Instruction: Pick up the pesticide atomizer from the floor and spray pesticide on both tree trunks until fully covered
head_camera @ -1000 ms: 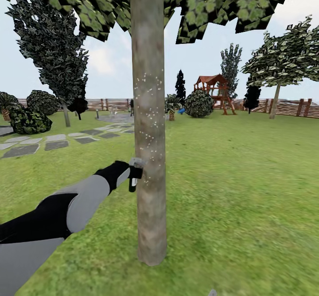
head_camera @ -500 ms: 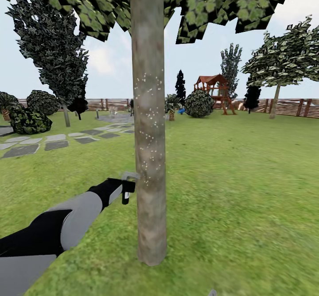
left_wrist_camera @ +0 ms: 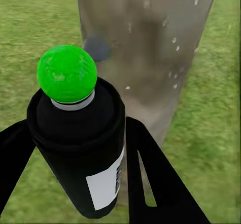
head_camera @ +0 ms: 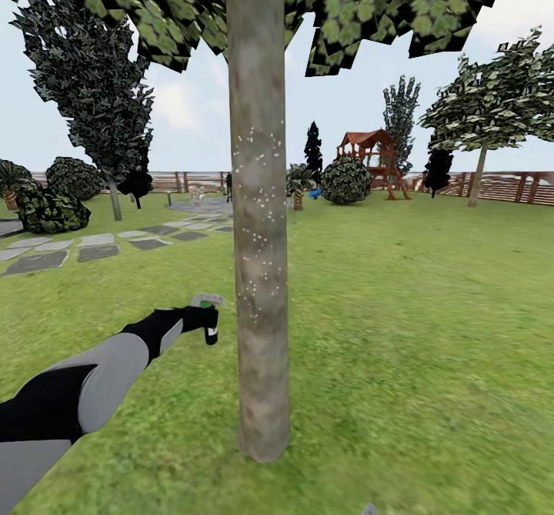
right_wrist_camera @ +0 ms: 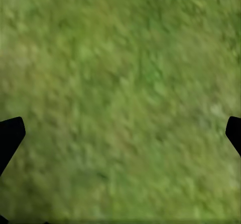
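Note:
A thick mottled grey-brown tree trunk rises right in front of me, with white specks scattered over its middle stretch. My left gripper hovers just left of it, a small gap away, shut on the pesticide atomizer. Seen from the left wrist, the atomizer is a dark can with a white label and a bright green ball on top, clamped in the left gripper and facing the speckled trunk. A second tree stands far right by the fence. My right gripper is open over bare grass.
Lawn spreads all around the trunk. Grey stepping stones lie at the left, with dark shrubs and a conifer behind. A wooden playset and slatted fence close off the back.
My left arm has pulled back to the left and slightly down with the atomizer, opening a gap to the trunk it was nearly touching. The view itself has not shifted.

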Tool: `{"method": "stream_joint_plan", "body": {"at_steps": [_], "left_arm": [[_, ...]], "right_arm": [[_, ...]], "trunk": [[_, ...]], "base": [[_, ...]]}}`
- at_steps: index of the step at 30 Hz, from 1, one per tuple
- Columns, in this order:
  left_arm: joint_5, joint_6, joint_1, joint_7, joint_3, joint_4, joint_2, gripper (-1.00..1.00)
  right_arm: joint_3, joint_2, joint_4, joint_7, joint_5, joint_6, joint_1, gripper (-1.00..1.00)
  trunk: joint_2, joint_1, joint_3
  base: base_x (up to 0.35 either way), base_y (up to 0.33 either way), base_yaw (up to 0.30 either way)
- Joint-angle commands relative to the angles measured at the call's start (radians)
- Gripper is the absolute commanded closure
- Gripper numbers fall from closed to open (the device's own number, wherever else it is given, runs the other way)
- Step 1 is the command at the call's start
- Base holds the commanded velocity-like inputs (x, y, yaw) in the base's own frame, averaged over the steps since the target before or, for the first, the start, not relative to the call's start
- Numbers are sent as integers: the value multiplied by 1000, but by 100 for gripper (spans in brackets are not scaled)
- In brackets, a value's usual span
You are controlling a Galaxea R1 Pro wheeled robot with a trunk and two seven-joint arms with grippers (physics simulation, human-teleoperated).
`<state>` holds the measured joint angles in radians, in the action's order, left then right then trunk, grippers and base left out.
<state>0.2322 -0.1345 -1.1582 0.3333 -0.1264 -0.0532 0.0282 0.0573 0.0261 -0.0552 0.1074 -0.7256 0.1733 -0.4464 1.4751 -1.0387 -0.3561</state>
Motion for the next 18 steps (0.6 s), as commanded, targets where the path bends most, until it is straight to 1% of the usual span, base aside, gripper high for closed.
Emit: {"method": "stream_joint_plan", "body": {"at_steps": [1,3,4,5,6,8,9,10,11,13,16,18], "left_arm": [[0,-1,0,5,2,-21,1,100],[0,-4,0,10,3,-61,1,100],[0,-13,0,13,4,-97,1,100],[-1,-64,0,15,5,-181,1,100],[-1,-114,0,17,5,-294,1,100],[-1,-139,0,18,5,-371,1,100],[-1,-171,0,17,5,-403,1,100],[-1,-213,0,17,5,-438,1,100],[-1,-288,0,16,5,-505,1,100],[-1,-341,0,15,5,-558,1,100],[-1,-434,0,16,5,-613,2,100],[-1,-463,0,16,5,-628,2,100]], "right_arm": [[0,0,0,0,0,0,0,-100],[0,0,0,0,0,0,0,-100],[0,0,0,0,0,0,0,-100],[0,-1,0,0,0,0,0,-100],[1,-1,0,0,0,0,0,-100],[0,-1,0,0,0,0,0,-100],[0,-2,0,0,0,0,0,-100],[1,-2,0,0,0,0,0,-100],[0,-2,0,0,0,0,0,-100],[0,-2,0,0,0,0,0,-100],[0,-2,0,0,0,0,0,-100],[0,-2,0,0,0,0,0,-100]], "trunk": [[0,0,0],[0,0,0],[0,0,0],[0,0,0],[0,0,0],[0,0,0],[0,0,0],[0,0,0],[0,0,0],[0,0,0],[0,0,0],[0,0,0]], "base": [[0,0,0],[0,0,0],[0,0,0],[0,0,0],[0,0,0],[0,0,0],[0,0,0],[0,0,0],[0,0,0],[0,0,0],[0,0,0],[0,0,0]]}}
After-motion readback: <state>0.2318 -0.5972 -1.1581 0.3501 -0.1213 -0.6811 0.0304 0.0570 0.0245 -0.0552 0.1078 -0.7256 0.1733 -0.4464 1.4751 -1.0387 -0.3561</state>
